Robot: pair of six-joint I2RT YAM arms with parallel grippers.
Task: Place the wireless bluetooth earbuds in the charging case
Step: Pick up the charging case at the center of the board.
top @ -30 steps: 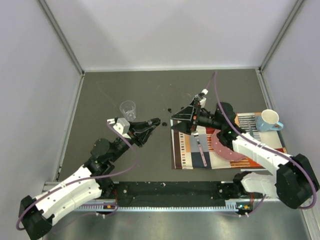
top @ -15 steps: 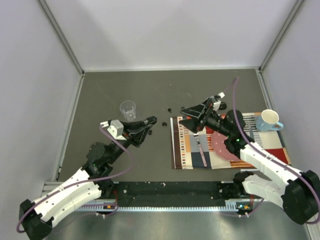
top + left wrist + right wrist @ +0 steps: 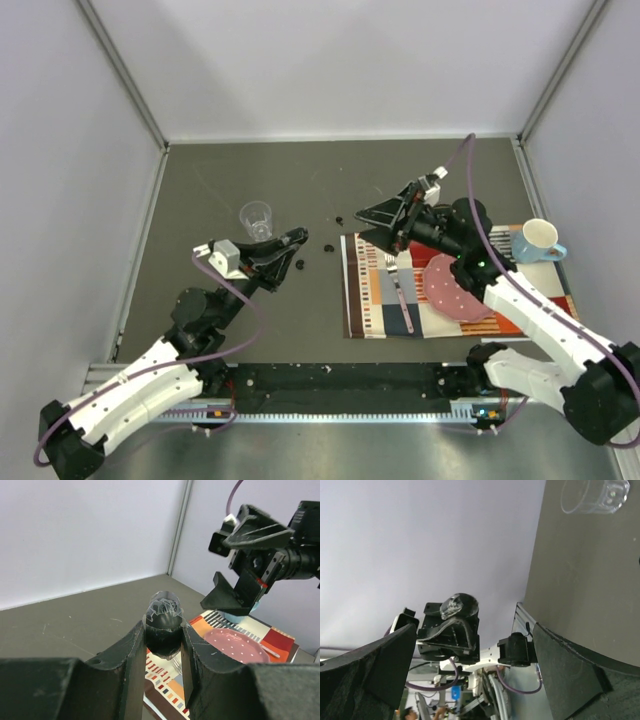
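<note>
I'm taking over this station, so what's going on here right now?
The left arm's fingers are shut on a small dark rounded case, apparently the charging case, held above the table. The right arm's fingers stand open and empty, raised near the striped mat's far corner. Tiny black pieces, likely the earbuds, lie loose on the table between the arms, not yet picked up.

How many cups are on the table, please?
2: a clear plastic cup on the tabletop, left of centre; a light blue mug at the far right corner of the striped mat.
</note>
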